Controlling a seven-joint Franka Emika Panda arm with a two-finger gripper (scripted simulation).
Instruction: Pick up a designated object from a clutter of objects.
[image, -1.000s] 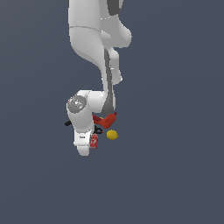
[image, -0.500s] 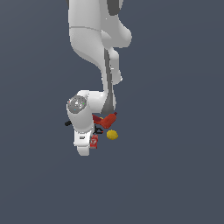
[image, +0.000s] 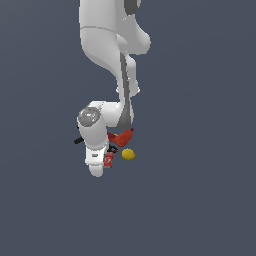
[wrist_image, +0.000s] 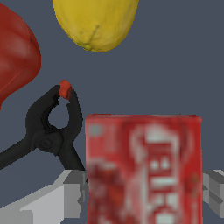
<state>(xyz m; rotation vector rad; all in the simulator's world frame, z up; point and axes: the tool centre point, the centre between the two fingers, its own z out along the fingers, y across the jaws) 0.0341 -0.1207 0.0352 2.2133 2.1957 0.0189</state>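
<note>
The red box (wrist_image: 144, 168) sits between the claw's (wrist_image: 142, 192) fingers (wrist_image: 72, 192), pinched or not I cannot tell. Close around: one black clamp (wrist_image: 52, 129), one lemon (wrist_image: 96, 22), one red drill-like tool (wrist_image: 15, 54).

Small flat red rectangular box with white label (wrist_image: 144, 168) sits between the end effector (wrist_image: 142, 192) fingers (wrist_image: 72, 194). Black clamp (wrist_image: 52, 131) just beside the box, yellow lemon (image: 128, 154) beyond, red drill-like tool (image: 121, 137) behind the clamp, near the lemon.
</note>
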